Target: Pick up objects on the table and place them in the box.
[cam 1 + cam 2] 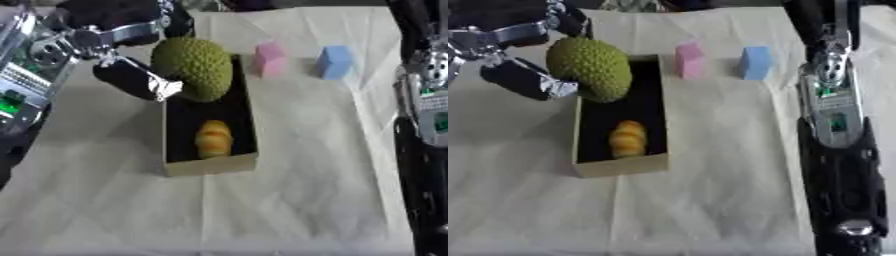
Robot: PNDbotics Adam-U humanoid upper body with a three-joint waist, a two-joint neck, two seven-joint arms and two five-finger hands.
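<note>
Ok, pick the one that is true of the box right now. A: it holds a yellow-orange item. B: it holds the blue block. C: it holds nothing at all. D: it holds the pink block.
A: a yellow-orange item lies inside the box, while the pink block and blue block stand on the table beyond it.

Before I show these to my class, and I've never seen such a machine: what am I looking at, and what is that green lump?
Both pictures come from a camera in a humanoid robot's head, one per eye, looking down at a cloth-covered table. The black and silver limbs at the sides are its arms. Its left hand holds a bumpy green fruit at the far end of a long open box. A yellowish rounded item already lies inside. A pink block and a blue block stand on the table beyond the box. The right arm shows at the right; its hand is at the upper right.
</note>
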